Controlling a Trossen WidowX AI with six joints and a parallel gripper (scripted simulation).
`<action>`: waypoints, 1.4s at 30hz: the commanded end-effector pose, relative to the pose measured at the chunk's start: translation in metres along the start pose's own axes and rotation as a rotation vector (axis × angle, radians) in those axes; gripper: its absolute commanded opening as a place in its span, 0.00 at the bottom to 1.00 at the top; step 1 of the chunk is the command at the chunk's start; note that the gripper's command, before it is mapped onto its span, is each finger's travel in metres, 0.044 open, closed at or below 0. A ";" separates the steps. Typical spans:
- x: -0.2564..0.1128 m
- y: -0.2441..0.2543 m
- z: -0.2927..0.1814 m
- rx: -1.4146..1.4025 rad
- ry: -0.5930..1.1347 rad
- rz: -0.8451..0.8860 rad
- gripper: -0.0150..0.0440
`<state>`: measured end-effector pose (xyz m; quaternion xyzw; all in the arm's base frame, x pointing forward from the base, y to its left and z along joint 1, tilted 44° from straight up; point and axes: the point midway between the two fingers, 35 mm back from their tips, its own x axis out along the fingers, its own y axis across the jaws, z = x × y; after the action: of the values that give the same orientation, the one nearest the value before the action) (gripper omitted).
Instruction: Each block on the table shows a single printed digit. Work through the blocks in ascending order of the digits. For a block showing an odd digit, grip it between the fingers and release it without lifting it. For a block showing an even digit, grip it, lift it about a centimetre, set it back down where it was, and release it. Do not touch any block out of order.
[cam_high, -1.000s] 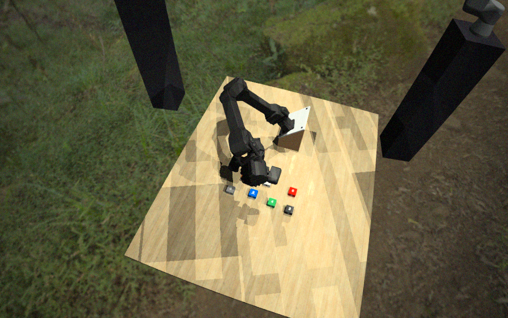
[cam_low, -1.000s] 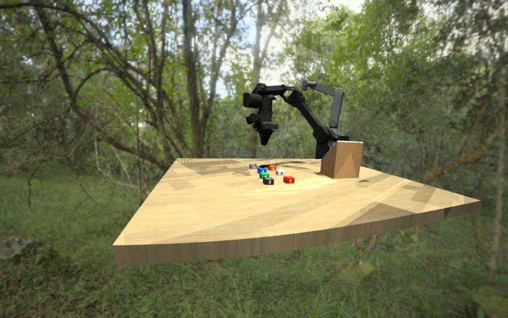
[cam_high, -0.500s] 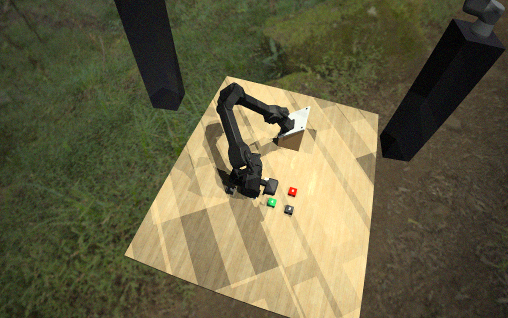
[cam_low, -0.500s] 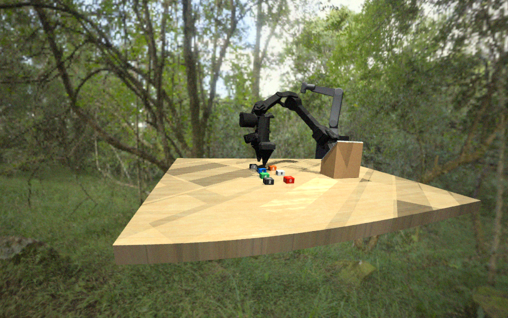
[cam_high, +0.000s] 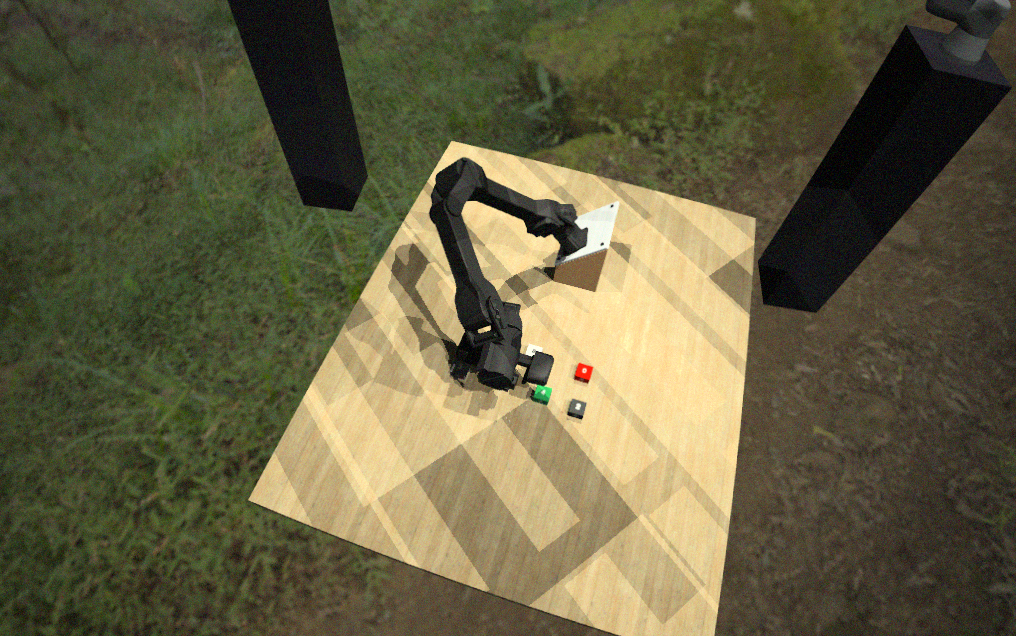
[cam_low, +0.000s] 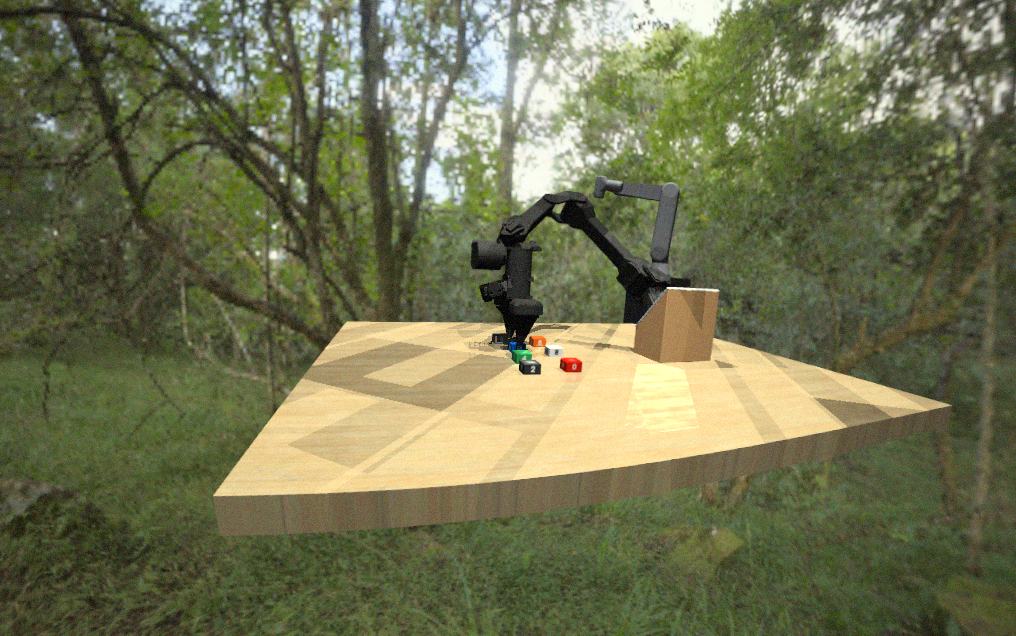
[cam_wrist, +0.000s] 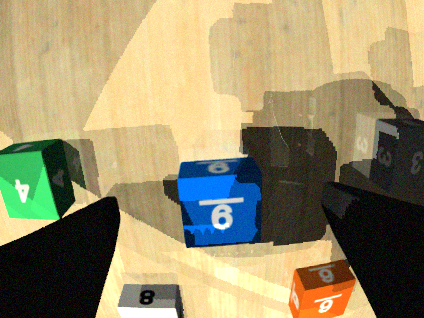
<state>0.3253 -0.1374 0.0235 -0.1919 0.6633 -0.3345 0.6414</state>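
My gripper (cam_low: 515, 342) (cam_wrist: 223, 202) is open and empty, its fingers wide apart on either side of the blue block (cam_wrist: 207, 222), without touching it. The blue block shows a barred 6 or 9; I cannot tell which. An orange block (cam_low: 537, 341) (cam_wrist: 320, 300) has a similar barred digit. The white 8 block (cam_high: 533, 349) (cam_low: 554, 351) (cam_wrist: 150, 307), green 4 block (cam_high: 542, 394) (cam_low: 521, 357) (cam_wrist: 30, 187) and dark 3 block (cam_low: 498, 339) (cam_wrist: 407, 160) stand around it. The red 0 block (cam_high: 584, 372) (cam_low: 570, 365) and black 2 block (cam_high: 576, 409) (cam_low: 529, 367) are farther off. In the top view, the arm hides the blue, orange and 3 blocks.
A brown box with a sloping white top (cam_high: 581, 274) (cam_low: 686, 330) stands near the arm's base on the wooden table (cam_high: 674, 322) (cam_low: 449, 457). The green block is beyond the left finger and the 3 block beyond the right finger in the wrist view.
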 end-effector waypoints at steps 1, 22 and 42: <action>0.007 0.001 -0.002 -0.012 0.003 -0.004 0.93; 0.014 0.001 -0.002 -0.012 0.003 -0.005 0.46; 0.014 0.001 -0.002 -0.012 0.003 -0.005 0.46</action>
<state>0.3215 -0.1458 0.0131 -0.1936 0.6653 -0.3337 0.6392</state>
